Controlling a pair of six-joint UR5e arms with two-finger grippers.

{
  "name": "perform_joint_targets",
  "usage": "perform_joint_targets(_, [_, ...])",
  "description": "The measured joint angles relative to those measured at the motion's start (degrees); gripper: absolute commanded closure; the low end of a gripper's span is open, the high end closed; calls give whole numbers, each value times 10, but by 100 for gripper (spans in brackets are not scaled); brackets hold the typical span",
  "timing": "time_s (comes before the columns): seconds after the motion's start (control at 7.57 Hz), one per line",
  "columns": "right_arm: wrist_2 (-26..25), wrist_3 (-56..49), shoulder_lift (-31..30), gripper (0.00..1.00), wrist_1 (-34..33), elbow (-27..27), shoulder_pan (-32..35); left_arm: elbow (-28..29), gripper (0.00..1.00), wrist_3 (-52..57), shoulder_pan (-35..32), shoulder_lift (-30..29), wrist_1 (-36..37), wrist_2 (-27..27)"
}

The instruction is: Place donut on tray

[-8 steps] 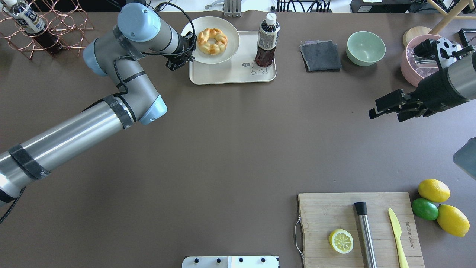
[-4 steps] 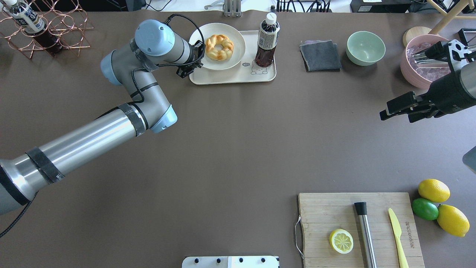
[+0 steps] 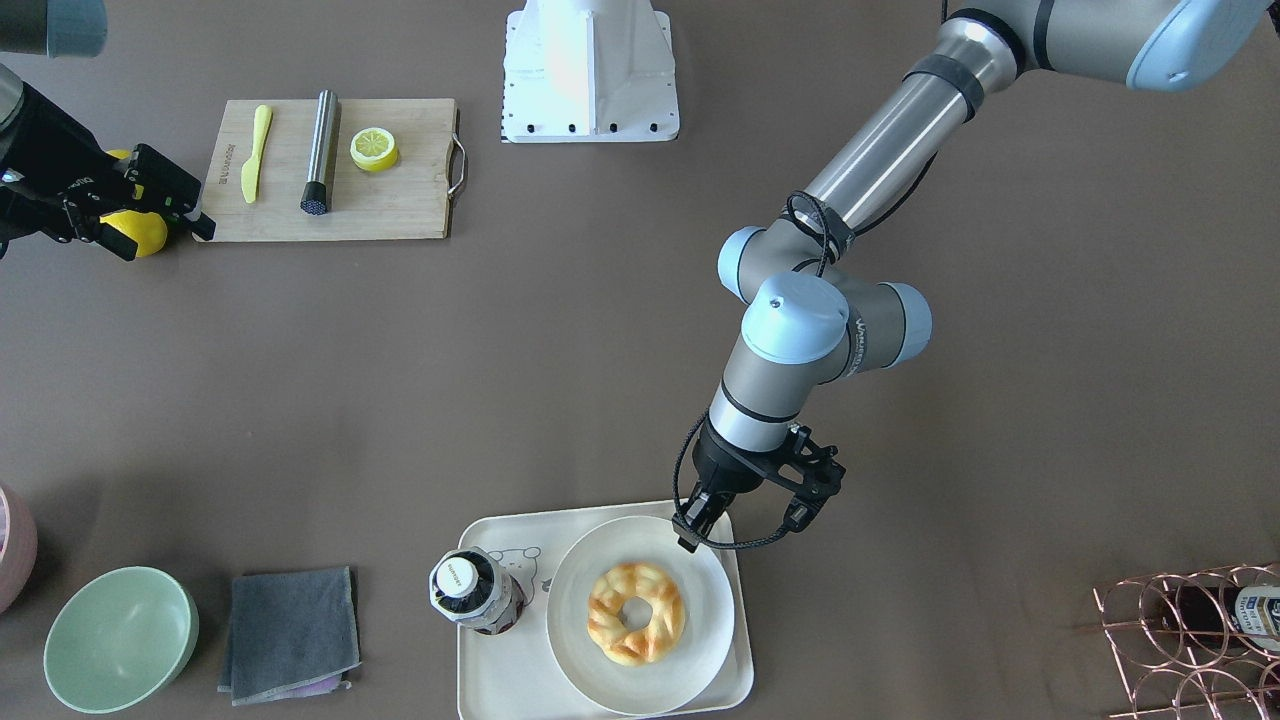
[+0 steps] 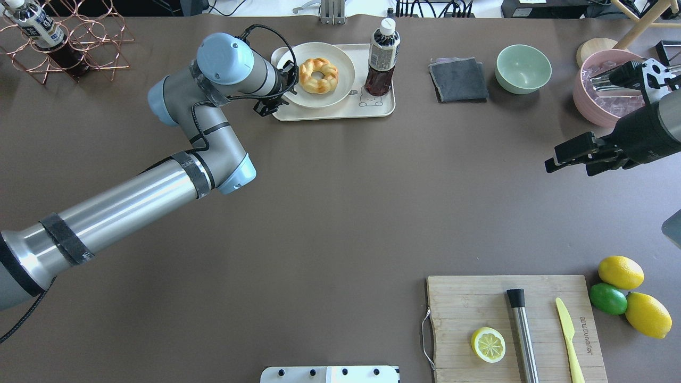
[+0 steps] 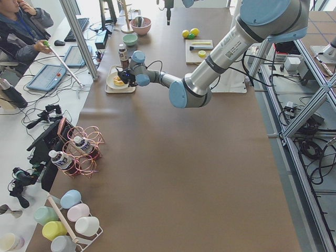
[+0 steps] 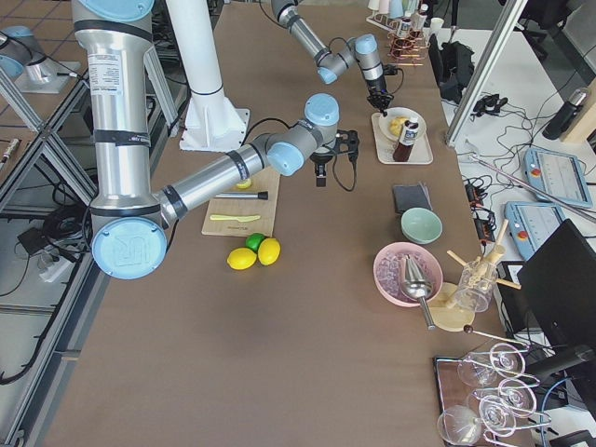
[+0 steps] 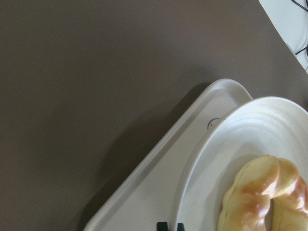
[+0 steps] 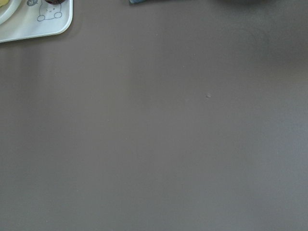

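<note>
The donut [image 4: 318, 75], a braided golden ring, lies on a round off-white plate [image 4: 340, 88]. The plate rests on the left half of the cream tray [image 4: 340, 110]. My left gripper [image 4: 285, 86] is at the plate's left rim and is opening to let go of it. In the front view its tips [image 3: 688, 538] meet the rim of the plate [image 3: 600, 560] that bears the donut [image 3: 636, 612] on the tray [image 3: 500, 670]. The left wrist view shows the slightly open fingertips [image 7: 168, 225], the plate [image 7: 240, 139], the donut [image 7: 262, 197] and the tray [image 7: 159, 192]. My right gripper [image 4: 564, 166] hangs open and empty far right.
A dark drink bottle [image 4: 382, 58] stands on the tray's right half. A grey cloth [image 4: 458, 80], a green bowl [image 4: 523, 68] and a pink bowl [image 4: 601, 90] lie to the right. A cutting board [image 4: 479, 303] holds a lemon half. A wire rack [image 4: 80, 48] stands far left.
My left gripper has carried the plate with the donut to the right and nearer, further onto the tray. My right gripper has drawn back to the right.
</note>
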Motion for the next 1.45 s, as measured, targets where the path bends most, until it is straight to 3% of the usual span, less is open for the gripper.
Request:
perform_joint_targets(0.26, [0,-7,1,0,0,-5,3,-34,18,25,-14,15,9,-28])
perform_joint_targets(0.53, [4,-48,-1,0,-3,-22,29,-169,17,108,-65,86,109,-143])
perform_joint_targets(0.66, [6,-83,-2,0,-5,-38,47,-261,9,176,-92,128,193,-187])
perform_joint_targets(1.06, [34,-229,-14,0,-10,-103,129,-534,4,529,-184,275,472,-227])
perform_joint_targets(1.19, [43,-297,-20,0,-31,-119,162,-583,4,668,-233,322,526,-229])
perform_joint_targets(1.45, [42,-436,-21,0,-124,-130,220,-612,3,928,-335,413,557,-233])
